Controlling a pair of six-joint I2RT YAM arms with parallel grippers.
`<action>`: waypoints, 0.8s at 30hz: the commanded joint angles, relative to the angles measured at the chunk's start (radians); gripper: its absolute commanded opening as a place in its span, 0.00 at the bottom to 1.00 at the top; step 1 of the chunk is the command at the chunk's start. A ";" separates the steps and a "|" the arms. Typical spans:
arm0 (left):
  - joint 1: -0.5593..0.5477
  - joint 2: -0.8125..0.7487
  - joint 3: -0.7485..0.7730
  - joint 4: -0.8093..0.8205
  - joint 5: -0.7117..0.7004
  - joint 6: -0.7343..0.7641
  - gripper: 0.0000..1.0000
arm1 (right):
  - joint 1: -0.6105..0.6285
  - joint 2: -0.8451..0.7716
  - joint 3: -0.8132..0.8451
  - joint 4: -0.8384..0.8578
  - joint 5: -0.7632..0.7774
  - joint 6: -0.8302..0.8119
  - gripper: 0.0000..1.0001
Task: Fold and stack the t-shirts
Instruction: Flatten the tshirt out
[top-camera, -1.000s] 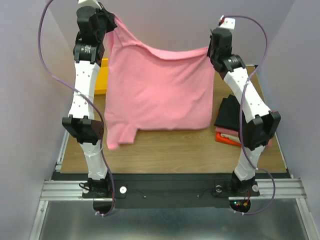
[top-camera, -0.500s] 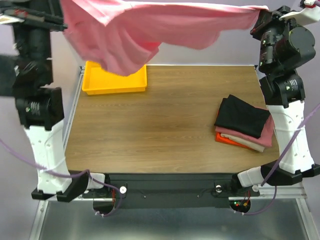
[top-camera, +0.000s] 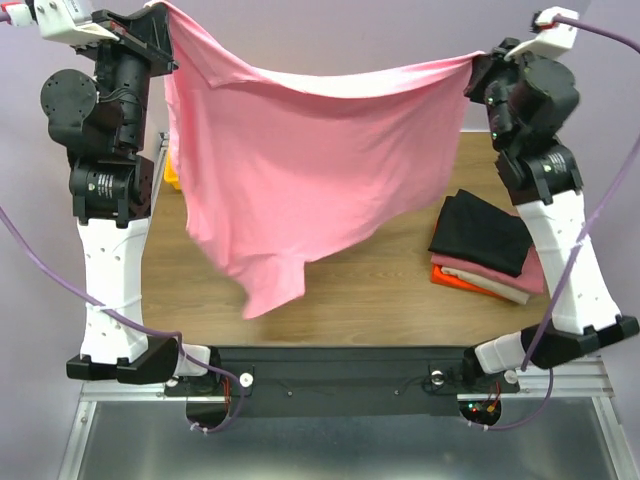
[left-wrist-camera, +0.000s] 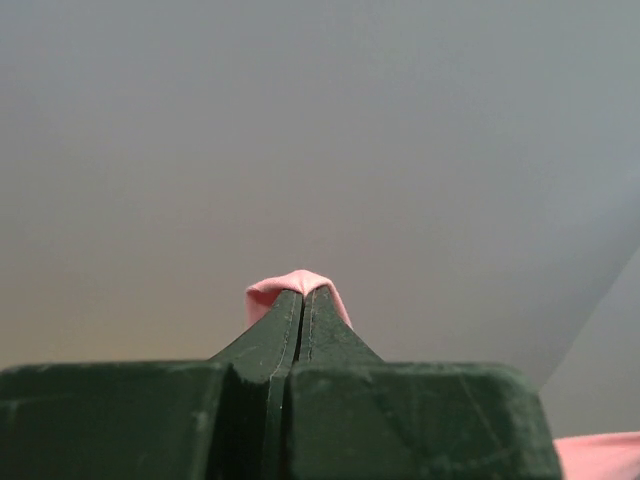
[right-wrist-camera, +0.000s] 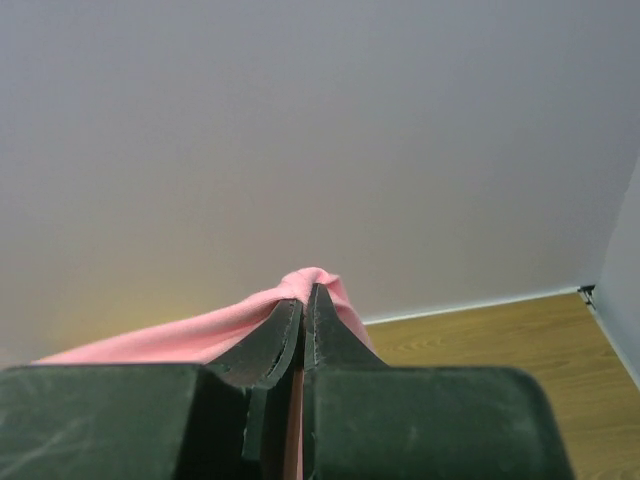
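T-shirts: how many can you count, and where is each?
5. A large pink shirt hangs above the table; a black shirt, folded pink shirt, beige shirt and orange-red shirt lie stacked at its right. Others may be hidden.

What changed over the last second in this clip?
Both arms swung up and outward, flicking the pink shirt up nearly flat half a second ago. It has since dropped back and now hangs spread wider between the left tool and right tool, hiding most of the tray. Both tools stayed shut on its top edge; nothing was let go. The folded stack did not move.
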 joint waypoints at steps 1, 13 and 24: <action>0.004 -0.091 0.000 0.091 -0.030 0.038 0.00 | -0.003 -0.094 -0.002 0.081 -0.011 0.006 0.00; 0.005 0.051 -0.042 0.052 -0.091 0.021 0.00 | -0.003 0.021 -0.005 0.081 0.035 -0.033 0.00; 0.005 -0.121 -0.117 -0.044 -0.114 -0.057 0.00 | -0.003 -0.173 -0.098 0.063 -0.092 -0.024 0.00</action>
